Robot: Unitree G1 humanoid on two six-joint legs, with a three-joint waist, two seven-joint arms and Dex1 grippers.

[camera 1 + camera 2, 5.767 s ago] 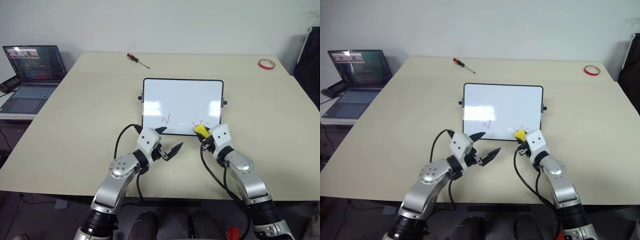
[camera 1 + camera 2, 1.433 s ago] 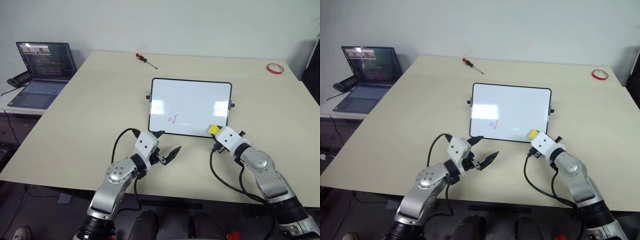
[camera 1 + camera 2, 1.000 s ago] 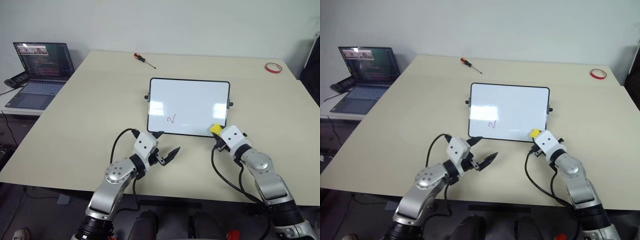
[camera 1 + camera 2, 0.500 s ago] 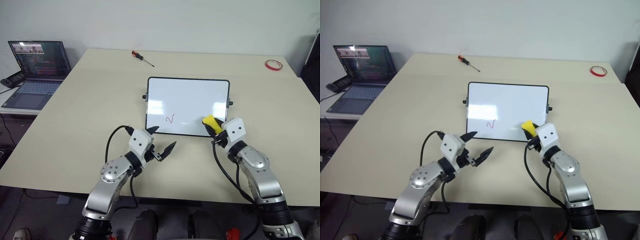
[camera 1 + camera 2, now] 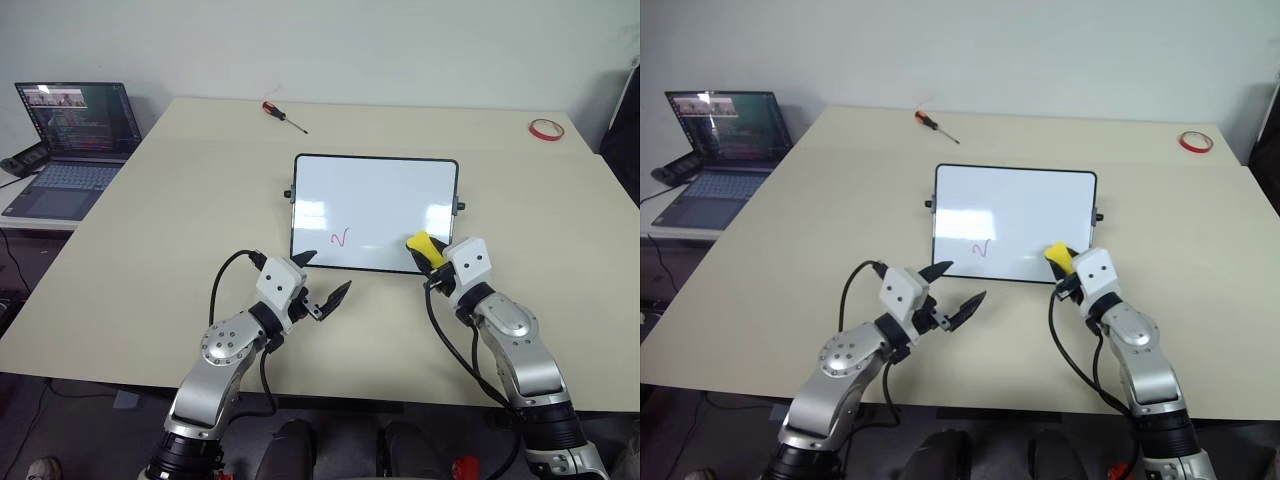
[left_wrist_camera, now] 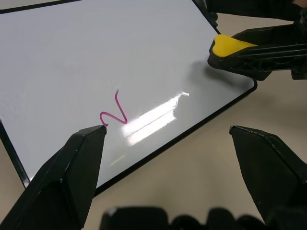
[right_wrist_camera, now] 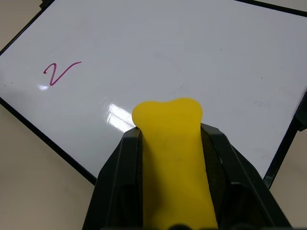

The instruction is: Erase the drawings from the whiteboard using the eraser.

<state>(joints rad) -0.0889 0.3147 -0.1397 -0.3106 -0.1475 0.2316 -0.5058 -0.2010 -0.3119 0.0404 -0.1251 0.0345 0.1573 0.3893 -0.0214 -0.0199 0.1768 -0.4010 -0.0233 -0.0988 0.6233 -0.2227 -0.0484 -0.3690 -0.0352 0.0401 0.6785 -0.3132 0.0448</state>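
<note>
Looking at the whiteboard, you have one wavy red tick left near its near edge; the rest reads clean. Your right end effector is clamped on the yellow eraser over the near right corner (well clear of that mark). Your left end effector hangs wide and empty above the surface. Judged nearly done: one sweep across remains.
</note>
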